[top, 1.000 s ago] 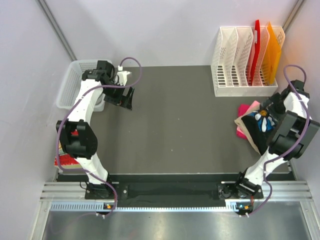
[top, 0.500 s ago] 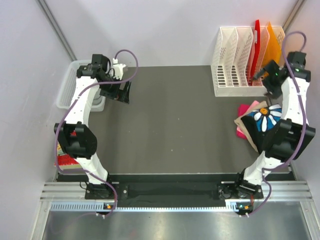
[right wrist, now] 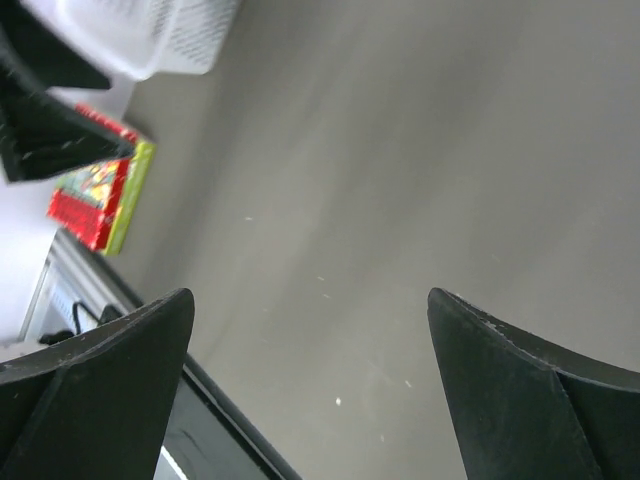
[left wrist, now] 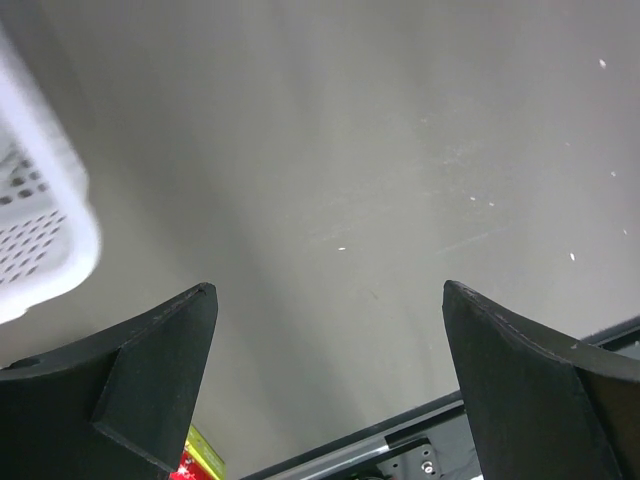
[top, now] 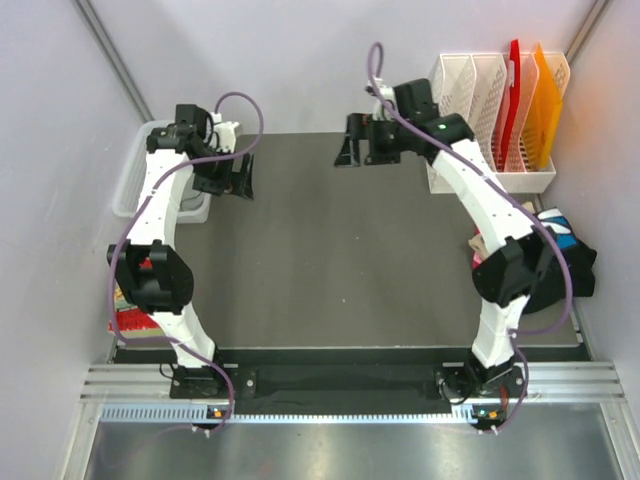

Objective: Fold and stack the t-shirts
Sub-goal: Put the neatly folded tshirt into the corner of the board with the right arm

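Top view: t-shirts [top: 575,262] heaped at the table's [top: 320,270] right edge, behind my right elbow. My right jaws are far-centre, my left jaws far-left by the basket [top: 135,180]. Right arm is nearer; it must swing back right.
Left wrist: jaws spread wide, holding nothing.
Right wrist: same, no shirts in sight.

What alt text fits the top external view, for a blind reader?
Both arms reach over the table, the left pincer and the right pincer open and empty near its far edge. The t-shirts lie heaped at the right edge.
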`<state>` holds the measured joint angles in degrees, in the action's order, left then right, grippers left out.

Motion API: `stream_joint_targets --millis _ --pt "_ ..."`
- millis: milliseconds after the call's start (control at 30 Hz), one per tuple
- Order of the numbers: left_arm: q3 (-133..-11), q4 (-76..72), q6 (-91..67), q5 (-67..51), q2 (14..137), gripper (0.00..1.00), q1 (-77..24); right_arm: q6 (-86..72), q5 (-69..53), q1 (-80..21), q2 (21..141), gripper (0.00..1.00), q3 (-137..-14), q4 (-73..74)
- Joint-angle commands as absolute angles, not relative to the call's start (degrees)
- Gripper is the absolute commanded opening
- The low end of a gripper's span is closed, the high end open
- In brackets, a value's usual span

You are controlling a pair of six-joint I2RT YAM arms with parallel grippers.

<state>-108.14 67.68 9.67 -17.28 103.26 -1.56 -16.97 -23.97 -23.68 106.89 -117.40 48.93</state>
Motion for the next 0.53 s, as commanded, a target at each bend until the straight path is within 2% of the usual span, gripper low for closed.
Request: stream_joint_targets --millis 0,133,500 --pt "-108.02 66.71 8.96 -16.78 100.11 0.99 3.94 -14.68 -26.28 -26.45 110.21 1.00 -124.63 48.43" --pt "-107.32 65.48 8.35 -17.75 99.14 0.99 7.03 -14.24 -27.24 -26.63 108.20 1.00 -121.73 46.85" --pt "-100.73 60.65 7.38 -16.35 95.28 0.99 7.29 -13.97 -29.00 -23.91 105.03 1.00 -118.31 46.06"
